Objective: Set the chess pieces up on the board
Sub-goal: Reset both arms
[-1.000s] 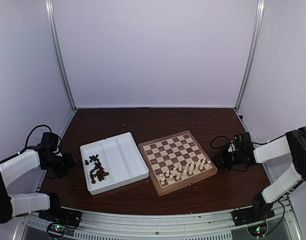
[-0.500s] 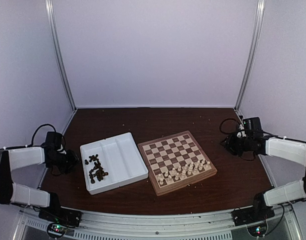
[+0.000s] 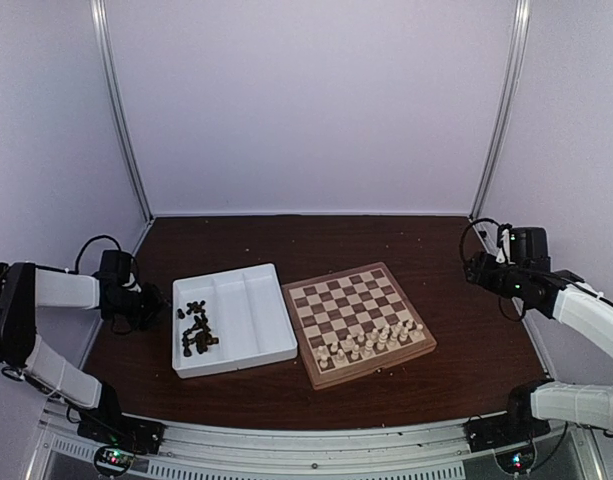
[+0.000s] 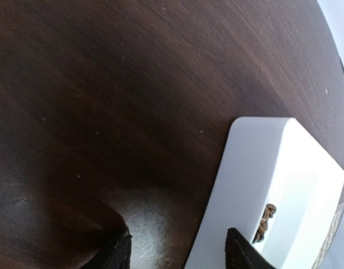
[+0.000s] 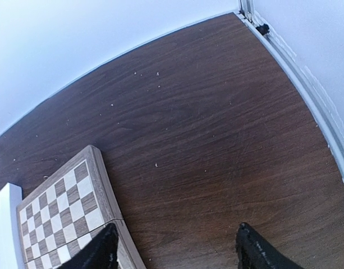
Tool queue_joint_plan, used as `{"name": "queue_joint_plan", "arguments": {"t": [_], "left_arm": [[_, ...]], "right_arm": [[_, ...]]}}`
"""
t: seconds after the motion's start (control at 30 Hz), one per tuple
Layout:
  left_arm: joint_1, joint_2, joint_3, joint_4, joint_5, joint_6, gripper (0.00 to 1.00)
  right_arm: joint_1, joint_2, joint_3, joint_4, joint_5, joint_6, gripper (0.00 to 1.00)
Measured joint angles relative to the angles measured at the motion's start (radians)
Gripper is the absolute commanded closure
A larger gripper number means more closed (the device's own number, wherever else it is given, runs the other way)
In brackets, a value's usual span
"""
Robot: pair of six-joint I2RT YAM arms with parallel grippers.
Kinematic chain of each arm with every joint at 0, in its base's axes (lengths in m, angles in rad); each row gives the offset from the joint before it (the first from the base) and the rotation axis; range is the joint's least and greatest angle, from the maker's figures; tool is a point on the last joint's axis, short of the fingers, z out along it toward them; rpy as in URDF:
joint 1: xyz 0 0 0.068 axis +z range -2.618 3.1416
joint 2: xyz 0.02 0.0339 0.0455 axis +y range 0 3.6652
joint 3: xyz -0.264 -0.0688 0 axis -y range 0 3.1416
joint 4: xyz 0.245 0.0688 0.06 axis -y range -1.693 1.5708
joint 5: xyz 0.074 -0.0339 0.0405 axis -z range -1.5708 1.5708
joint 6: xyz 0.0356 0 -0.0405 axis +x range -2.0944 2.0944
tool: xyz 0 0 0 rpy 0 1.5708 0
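Note:
The board [image 3: 351, 310] lies at mid-table, its corner also in the right wrist view [image 5: 65, 207]. Cream-white chess pieces [image 3: 371, 340] stand in rows along its near right side. Dark brown chess pieces [image 3: 196, 330] lie heaped in the left compartment of the white tray [image 3: 256, 315]. My left gripper [image 3: 154, 300] is open at the tray's left wall [image 4: 244, 185], one finger over the table and one over the rim, a few dark pieces [image 4: 265, 221] just beyond. My right gripper [image 3: 473, 268] hangs open and empty over bare table right of the board, its fingertips [image 5: 104, 246] spread wide.
The enclosure's white walls and metal posts [image 3: 496, 130] close in the table on three sides. A floor rail [image 5: 306, 95] runs along the right wall. Small crumbs dot the dark wood table [image 3: 286, 240].
My right gripper has opened and drawn back from the board toward the far right wall. My left gripper has moved up to the tray's left wall, and the tray has shifted slightly right.

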Motion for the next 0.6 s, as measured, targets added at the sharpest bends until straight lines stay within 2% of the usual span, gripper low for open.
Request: {"name": "queue_joint_plan", "arguments": {"t": [0.03, 0.1, 0.13, 0.3, 0.4, 0.6], "left_arm": [[-0.001, -0.001, 0.008, -0.018, -0.013, 0.006, 0.40], [-0.006, -0.017, 0.014, -0.057, -0.061, 0.026, 0.35], [-0.006, -0.033, 0.014, -0.079, -0.086, 0.035, 0.32], [-0.006, -0.188, 0.000, -0.117, -0.227, 0.105, 0.21], [-0.008, -0.306, -0.016, -0.107, -0.309, 0.166, 0.05], [-0.008, -0.443, -0.101, 0.035, -0.370, 0.305, 0.02]], "right_arm": [[0.000, 0.000, 0.000, 0.002, 0.007, -0.014, 0.22], [0.000, 0.000, 0.000, 0.012, 0.023, -0.037, 0.03], [0.000, 0.000, 0.000, 0.021, 0.035, -0.052, 0.01], [0.000, -0.054, -0.038, 0.124, 0.109, -0.091, 0.00], [0.000, -0.127, -0.148, 0.296, 0.154, -0.145, 0.00], [0.000, -0.113, -0.304, 0.548, 0.157, -0.302, 0.00]]}}
